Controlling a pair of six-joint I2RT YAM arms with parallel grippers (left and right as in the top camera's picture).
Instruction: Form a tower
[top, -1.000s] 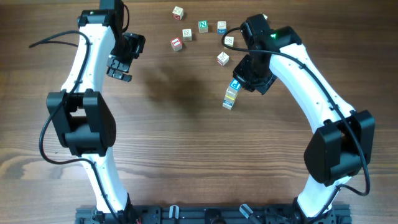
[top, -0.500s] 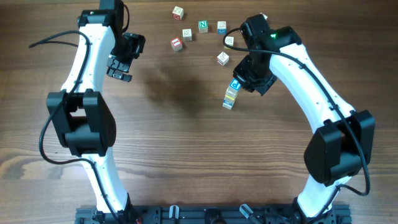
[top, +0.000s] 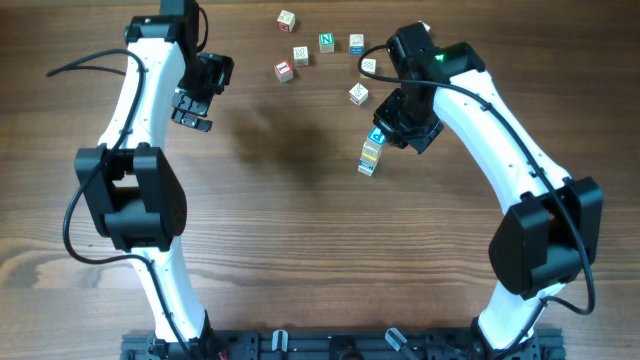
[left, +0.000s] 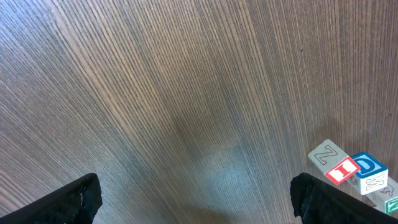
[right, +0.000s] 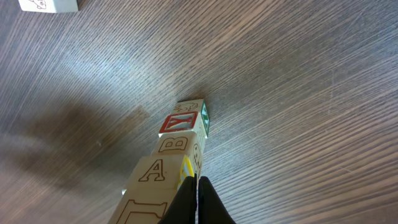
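Note:
The tower (top: 371, 154) is a narrow stack of pale letter cubes right of the table's centre, topped by a blue-faced cube (top: 378, 136). In the right wrist view the tower (right: 177, 144) shows faces with Y, B and A and a yellow edge. My right gripper (top: 398, 128) is shut with nothing in it. Its closed fingertips (right: 196, 198) rest right against the upper cubes' right side. My left gripper (top: 191, 110) hangs open far to the left, over bare wood, and its fingers (left: 76, 199) stand wide apart around nothing.
Several loose letter cubes lie at the back, among them a red one (top: 284, 71), a green one (top: 327, 42) and a pale one (top: 358, 94) close behind the tower. The left wrist view catches the cubes (left: 341, 168) at its right edge.

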